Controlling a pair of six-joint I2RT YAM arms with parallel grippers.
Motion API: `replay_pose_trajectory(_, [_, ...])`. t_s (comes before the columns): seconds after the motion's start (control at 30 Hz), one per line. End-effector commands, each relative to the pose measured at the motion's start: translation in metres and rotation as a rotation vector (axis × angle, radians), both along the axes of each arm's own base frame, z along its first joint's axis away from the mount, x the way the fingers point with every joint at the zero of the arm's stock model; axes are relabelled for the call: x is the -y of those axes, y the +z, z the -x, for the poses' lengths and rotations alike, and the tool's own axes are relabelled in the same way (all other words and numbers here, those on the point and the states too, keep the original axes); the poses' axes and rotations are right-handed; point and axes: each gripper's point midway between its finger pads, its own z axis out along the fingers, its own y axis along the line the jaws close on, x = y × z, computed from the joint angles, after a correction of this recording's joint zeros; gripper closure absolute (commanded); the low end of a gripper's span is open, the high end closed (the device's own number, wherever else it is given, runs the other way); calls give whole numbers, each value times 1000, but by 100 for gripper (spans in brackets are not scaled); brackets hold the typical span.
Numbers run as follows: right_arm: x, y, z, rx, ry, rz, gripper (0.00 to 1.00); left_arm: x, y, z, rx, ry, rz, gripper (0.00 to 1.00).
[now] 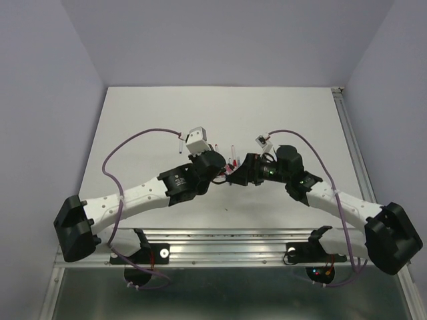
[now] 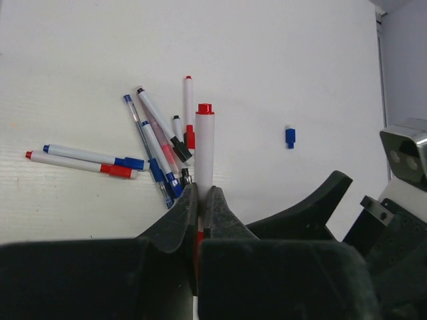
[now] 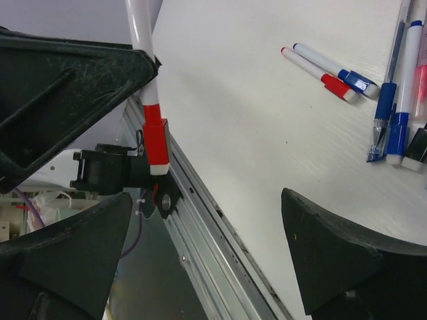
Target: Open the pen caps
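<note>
My left gripper [image 2: 200, 190] is shut on a white pen [image 2: 204, 147] and holds it above the table; the pen's far end is red [image 2: 205, 108]. In the right wrist view the same pen [image 3: 141, 30] hangs from the left gripper's fingers [image 3: 73, 87], with its red cap [image 3: 155, 143] on the lower end. My right gripper [image 3: 207, 253] is open and empty, and the cap hangs just above its left finger, untouched. In the top view the two grippers, left [image 1: 217, 175] and right [image 1: 237, 175], meet at mid-table. Several capped pens [image 2: 160, 147] lie in a pile. A loose blue cap [image 2: 290, 137] lies apart.
Two more pens [image 2: 87, 160] lie left of the pile; they also show in the right wrist view [image 3: 327, 70]. The table's metal front rail [image 3: 213, 220] runs below the grippers. The right arm's wrist camera [image 2: 403, 157] is close on the right.
</note>
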Motion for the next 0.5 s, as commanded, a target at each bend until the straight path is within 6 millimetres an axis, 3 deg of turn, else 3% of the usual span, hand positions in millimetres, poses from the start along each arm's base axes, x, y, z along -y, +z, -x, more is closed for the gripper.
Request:
replay_pose_trajectory(0.0, [-25, 47, -8, 122, 67, -140, 4, -3, 19, -1, 41, 43, 131, 100])
replay_pose_trajectory(0.27, [-47, 63, -14, 152, 104, -183, 19, 1, 13, 1, 28, 28, 136, 100])
replay_pose_trajectory(0.47, [-60, 56, -17, 114, 126, -156, 53, 4, 16, -1, 31, 33, 154, 100])
